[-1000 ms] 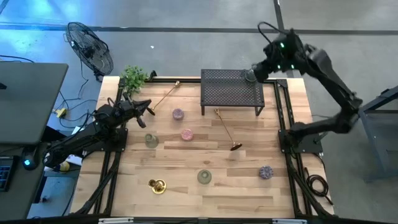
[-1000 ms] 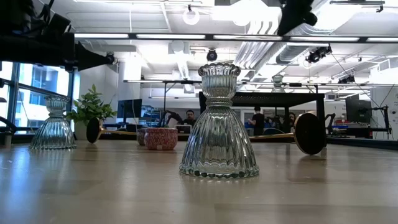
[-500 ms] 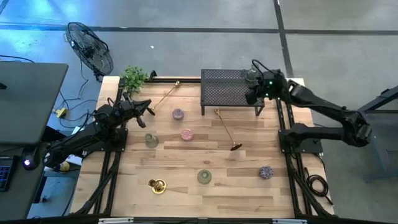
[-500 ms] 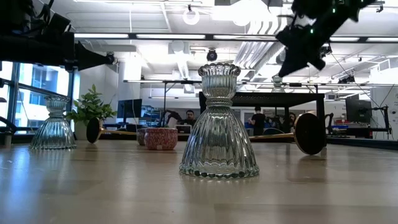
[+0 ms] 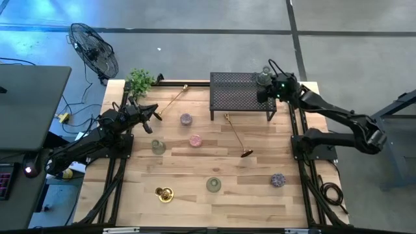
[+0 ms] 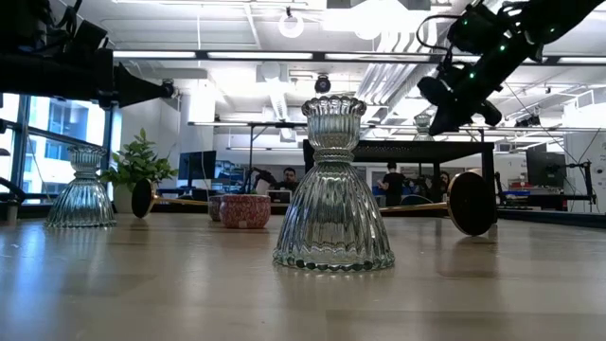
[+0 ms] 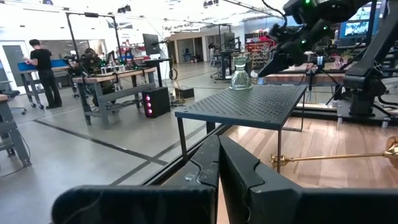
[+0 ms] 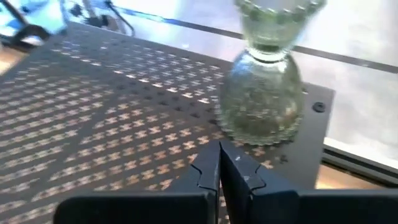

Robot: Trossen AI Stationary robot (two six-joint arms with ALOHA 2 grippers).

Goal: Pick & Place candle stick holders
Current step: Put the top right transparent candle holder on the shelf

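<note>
A clear glass candle stick holder (image 8: 264, 93) stands upright by its base on the black mesh rack (image 5: 242, 94), at the rack's far right corner (image 5: 262, 78). My right gripper (image 8: 219, 158) is shut and empty, just above the rack top and a little short of this holder (image 6: 423, 125). My left gripper (image 7: 219, 155) is shut and empty over the table's left side (image 5: 156, 116). Two brass sticks (image 5: 172, 99) (image 5: 236, 135) lie on the table. Pink cups (image 5: 186, 119) (image 5: 195, 140), grey-green glass holders (image 5: 158, 147) (image 5: 214, 184), a gold holder (image 5: 164, 193) and a purple one (image 5: 278, 180) stand on the wood.
A small green potted plant (image 5: 139, 80) stands at the far left corner. Black frame rails run along the table's left and right edges (image 5: 296, 123). People and benches show in the room beyond the table (image 7: 43, 68).
My right arm has dropped from high above the rack, bringing its gripper down to just over the rack's top beside the glass holder. The holder has stayed where it was on the rack.
</note>
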